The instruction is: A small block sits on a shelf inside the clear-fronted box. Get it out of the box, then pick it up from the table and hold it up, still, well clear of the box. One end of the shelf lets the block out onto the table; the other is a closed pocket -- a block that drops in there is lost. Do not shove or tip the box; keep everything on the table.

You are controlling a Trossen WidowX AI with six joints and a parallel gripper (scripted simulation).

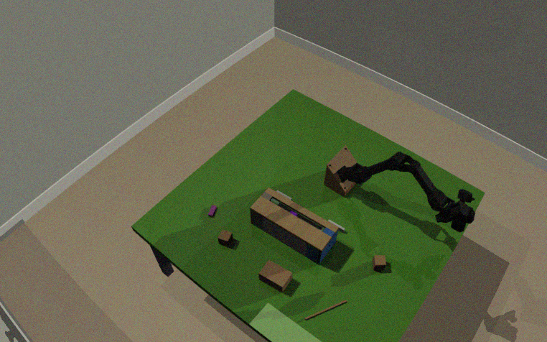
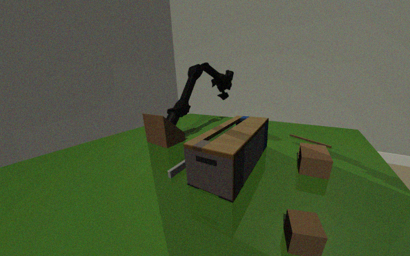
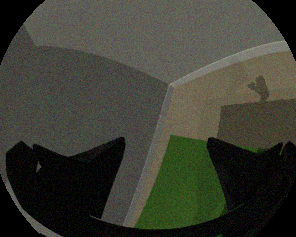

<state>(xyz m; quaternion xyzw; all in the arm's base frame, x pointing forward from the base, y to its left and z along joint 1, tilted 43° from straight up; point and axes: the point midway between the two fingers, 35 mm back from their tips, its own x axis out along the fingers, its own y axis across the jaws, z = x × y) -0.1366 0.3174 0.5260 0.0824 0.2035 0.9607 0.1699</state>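
Observation:
The box has a tan top with a long slot. The box (image 1: 279, 220) (image 2: 211, 176) stands upright, grey at one end and blue at the other. Through the slot a small purple block (image 1: 293, 213) shows inside, about midway along; it cannot be made out in the exterior view. My gripper (image 1: 447, 225) (image 2: 216, 90) (image 3: 168, 142) is open with nothing between its fingers. It hangs high, beyond the blue end and well apart from the box, near the table's right edge. Which end is the pocket cannot be told.
A purple piece (image 1: 212, 210) lies beyond the grey end. Brown blocks (image 1: 225, 238) (image 1: 275, 276) (image 1: 379, 262) (image 2: 315, 160) and a thin stick (image 1: 325, 310) (image 2: 310, 141) lie around the box. Pale bars (image 1: 336, 225) (image 2: 176, 169) stick out from its arm-facing side.

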